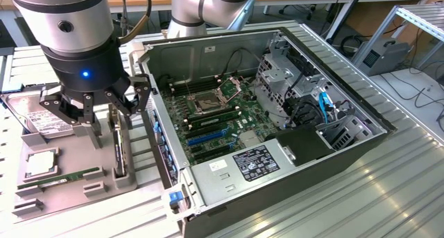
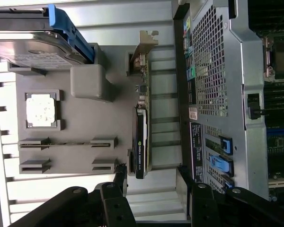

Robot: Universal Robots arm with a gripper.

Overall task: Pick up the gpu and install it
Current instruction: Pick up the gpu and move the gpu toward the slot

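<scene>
Gripper (image 1: 104, 112) jaws spread wide and empty, hovering just above the gpu (image 1: 119, 147), which stands on edge in the grey tray (image 1: 66, 196) slot at 9 o'clock of the PC case (image 1: 201, 53) in the exterior view; green logo on its black shroud, lettering unreadable.

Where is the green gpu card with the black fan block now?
The green gpu card stands on edge in the grey tray on the exterior view's left, beside the open computer case.
</scene>
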